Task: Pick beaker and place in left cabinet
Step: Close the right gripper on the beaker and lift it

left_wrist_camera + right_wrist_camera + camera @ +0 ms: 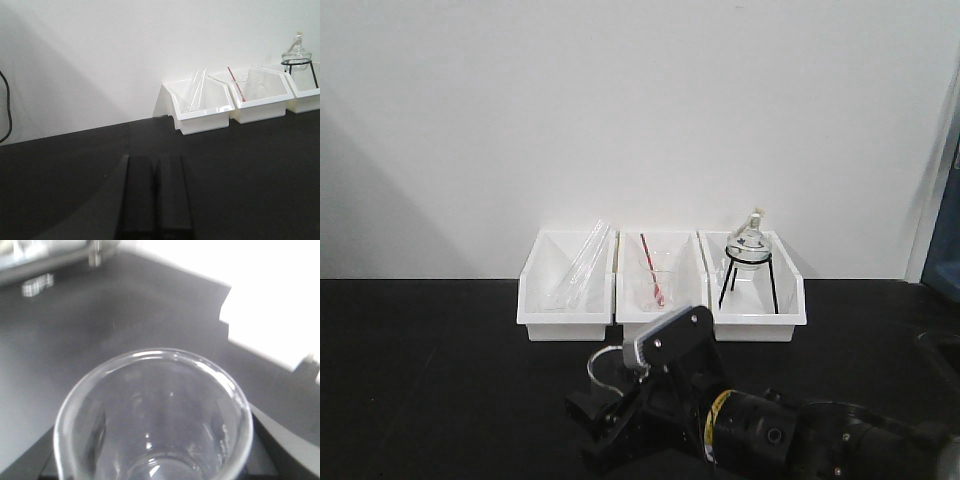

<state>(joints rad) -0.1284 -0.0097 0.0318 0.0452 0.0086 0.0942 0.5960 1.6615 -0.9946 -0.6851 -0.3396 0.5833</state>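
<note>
Bins (662,322) line the back edge of the bench (420,390) in the front view. Nearer the front edge, mid-bench, the right gripper (605,410) seems to pinch the beaker (600,370), though the glass barely shows. From the left wrist, the left gripper (155,200) is pressed together, holding nothing, over bare bench. From the right wrist, the beaker's rim fills the frame, with dark jaws tight at either side and its base cut off. I'd carry it level and slowly. No view shows the left cabinet.
</note>
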